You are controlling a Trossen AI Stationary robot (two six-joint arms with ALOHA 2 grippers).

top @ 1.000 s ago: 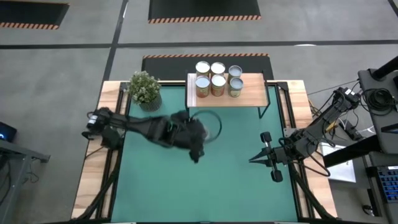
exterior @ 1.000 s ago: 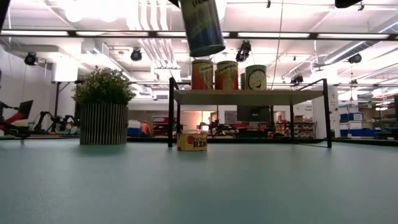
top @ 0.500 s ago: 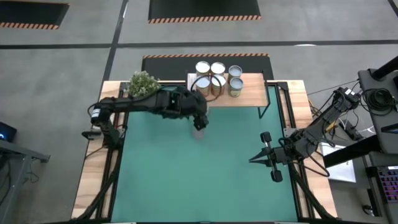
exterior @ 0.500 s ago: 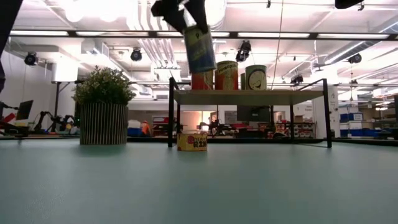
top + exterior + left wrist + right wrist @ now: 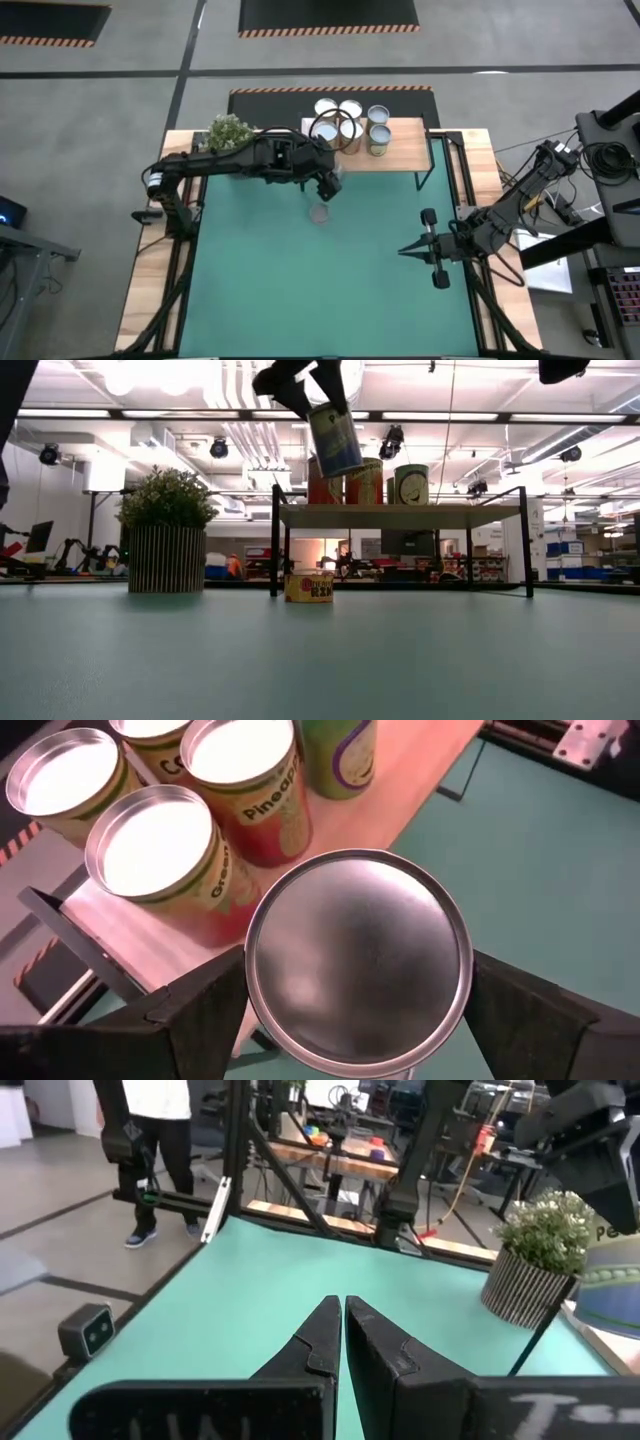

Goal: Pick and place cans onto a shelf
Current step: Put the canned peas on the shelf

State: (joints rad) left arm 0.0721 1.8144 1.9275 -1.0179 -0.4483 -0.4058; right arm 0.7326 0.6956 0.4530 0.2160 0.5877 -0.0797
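My left gripper (image 5: 358, 1020) is shut on a silver-topped can (image 5: 358, 960) with blue-grey sides (image 5: 335, 440). It holds the can in the air at the shelf's front left part (image 5: 334, 182). The wooden shelf (image 5: 405, 152) on black legs (image 5: 400, 515) carries several upright cans (image 5: 378, 128) (image 5: 150, 850). A short orange tin (image 5: 309, 587) stands on the green mat in front of the shelf (image 5: 320, 212). My right gripper (image 5: 403, 253) is shut and empty, high over the mat's right side (image 5: 343, 1330). My left gripper pinches the can between its two fingers (image 5: 200, 1010), one on each side of the can's wall just under the top rim (image 5: 262, 1010). The fingers come from above and hold the can's upper end (image 5: 325, 410). The can hangs tilted, clear of shelf and table.
A potted plant (image 5: 232, 140) stands at the table's far left, beside the shelf (image 5: 167, 530). The mat (image 5: 300, 290) is bare in front of the short tin. A person's legs (image 5: 150, 1140) show in the room beyond the table.
My left gripper has carried the can from over the middle of the mat toward the table's far edge, up to the shelf's front left part. The can stays lifted and tilted in the shut fingers.
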